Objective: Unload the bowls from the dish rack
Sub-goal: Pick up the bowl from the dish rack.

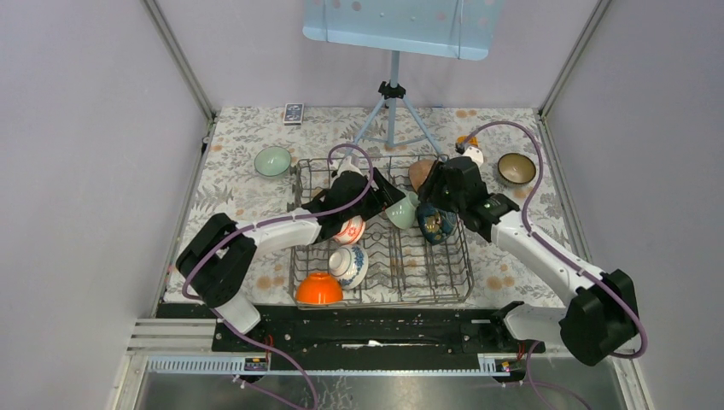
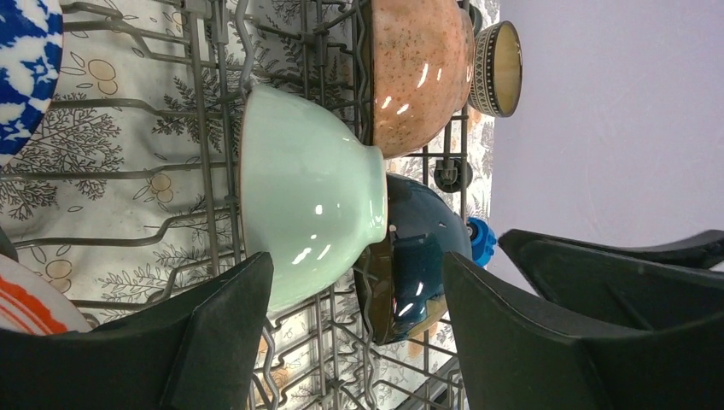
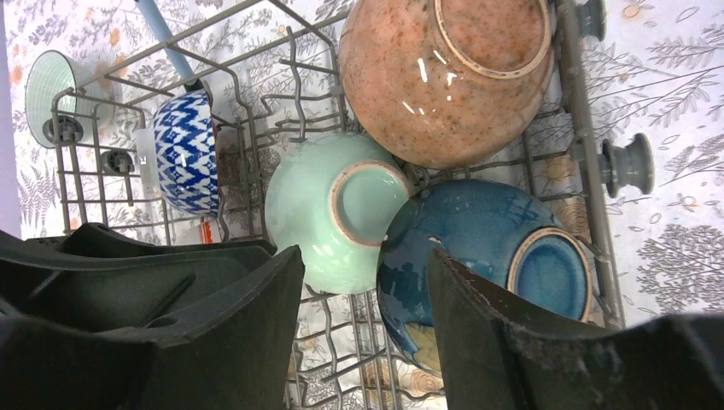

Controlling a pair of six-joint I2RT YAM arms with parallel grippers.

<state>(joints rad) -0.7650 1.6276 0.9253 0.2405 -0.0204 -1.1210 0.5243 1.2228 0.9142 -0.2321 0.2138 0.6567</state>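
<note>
Dark blue bowl point(image 3: 478, 231) is partly hidden by right jaws (parted).

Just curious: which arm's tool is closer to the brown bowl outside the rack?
Right: the right tool hangs over the rack end near the brown bowl; the left tool is mid-rack.

Top external: high behind both arm bases, looking down over the whole counter point(image 1: 248, 205).
Left wrist: close behind the left hand point(image 2: 354, 282), facing the pale green bowl point(image 2: 307, 196) just beyond its fingers.
Right wrist: close behind the right hand point(image 3: 365, 265), same bowl ahead.
Shared by both wrist views: pale green bowl, speckled pink bowl point(image 3: 444, 85), dark blue bowl point(image 3: 478, 248).
</note>
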